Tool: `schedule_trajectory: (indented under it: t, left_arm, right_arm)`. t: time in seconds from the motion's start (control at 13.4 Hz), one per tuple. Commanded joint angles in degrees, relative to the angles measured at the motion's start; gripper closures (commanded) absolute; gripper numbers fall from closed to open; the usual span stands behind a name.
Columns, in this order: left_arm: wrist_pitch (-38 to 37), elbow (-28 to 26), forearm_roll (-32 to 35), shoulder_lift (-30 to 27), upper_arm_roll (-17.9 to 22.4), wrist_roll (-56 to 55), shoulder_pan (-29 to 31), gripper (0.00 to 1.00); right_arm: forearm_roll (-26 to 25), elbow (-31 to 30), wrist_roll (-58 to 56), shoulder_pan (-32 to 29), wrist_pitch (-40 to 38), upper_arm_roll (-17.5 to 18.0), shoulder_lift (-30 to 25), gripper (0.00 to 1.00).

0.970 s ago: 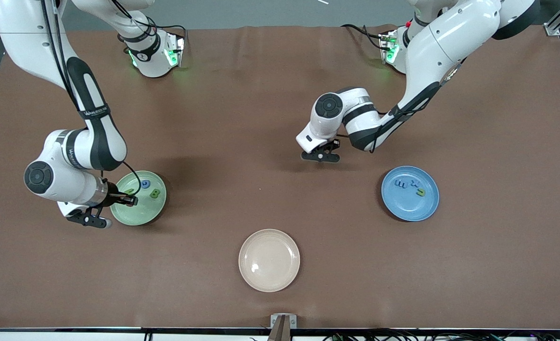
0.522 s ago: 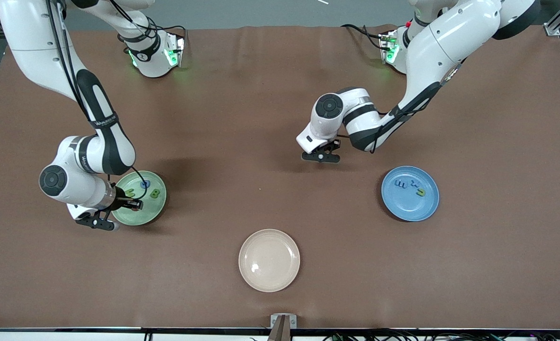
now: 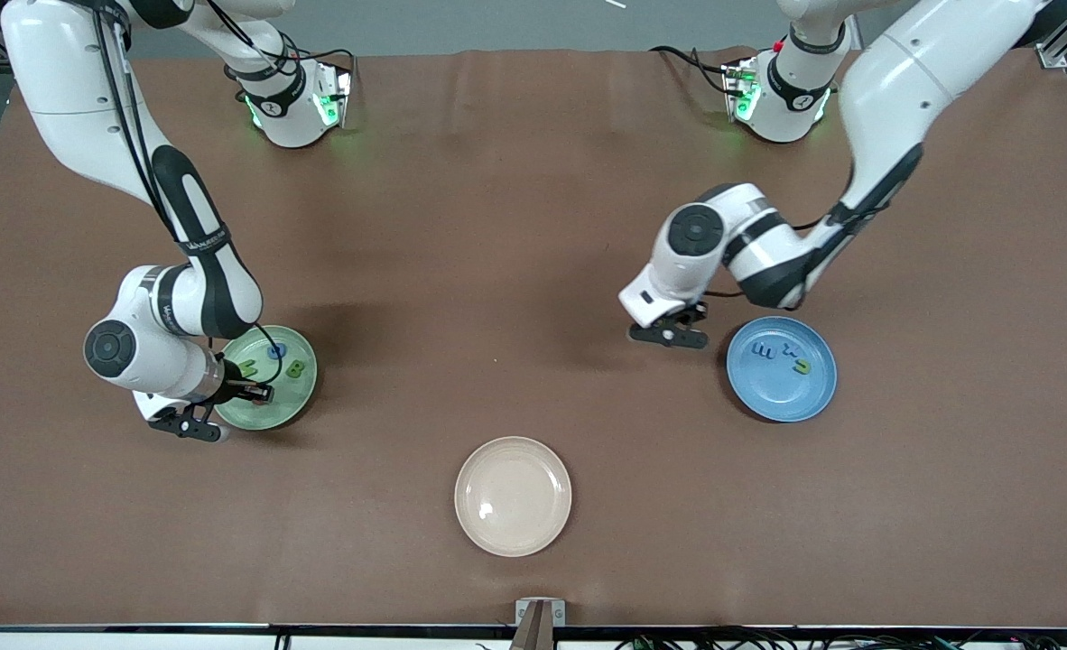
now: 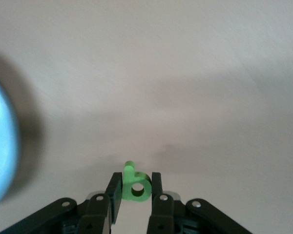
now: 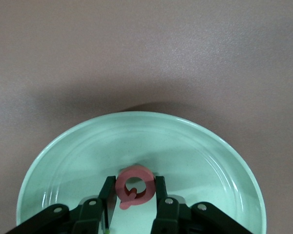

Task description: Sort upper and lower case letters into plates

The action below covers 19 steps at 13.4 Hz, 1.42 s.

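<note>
Plates: the mint green plate (image 3: pixel 267 377) is sitting at the right arm's end of the table, the blue plate (image 3: pixel 781 368) at the left arm's end. The right gripper (image 5: pixel 133 195) is squeezing a pink letter Q (image 5: pixel 133 186) over the green plate. The left gripper (image 4: pixel 135 191) is pinching a small green letter b (image 4: pixel 135 183) over the brown table (image 3: pixel 515 271), at nine o'clock from the blue plate.
</note>
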Motion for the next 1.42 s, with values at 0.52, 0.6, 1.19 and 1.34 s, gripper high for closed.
schedule_trajectory:
  t: [0.52,0.6,1.19,1.34]
  left_arm:
    - [-6.28,7.45,0.7,1.93,3.63,24.51,11.21,0.92]
    - [-6.28,7.54,0.79,2.72,4.69,25.48,11.13,0.92]
    - [-3.12,8.51,3.16,5.89,7.07,26.8,11.12,0.92]
    - [-3.03,8.51,3.16,6.33,7.08,26.72,11.12,0.91]
  right_arm:
    - [-0.43,-0.42,-0.46,-1.18,0.05,0.7,0.19,0.35]
    - [-0.43,-0.33,-0.46,-1.18,-0.12,0.71,0.19,0.08]
    - [-0.61,5.1,-2.38,-0.3,-12.49,0.79,-3.76,0.0]
    - [-0.78,9.84,-4.14,-0.73,-20.13,0.71,-3.94,0.0]
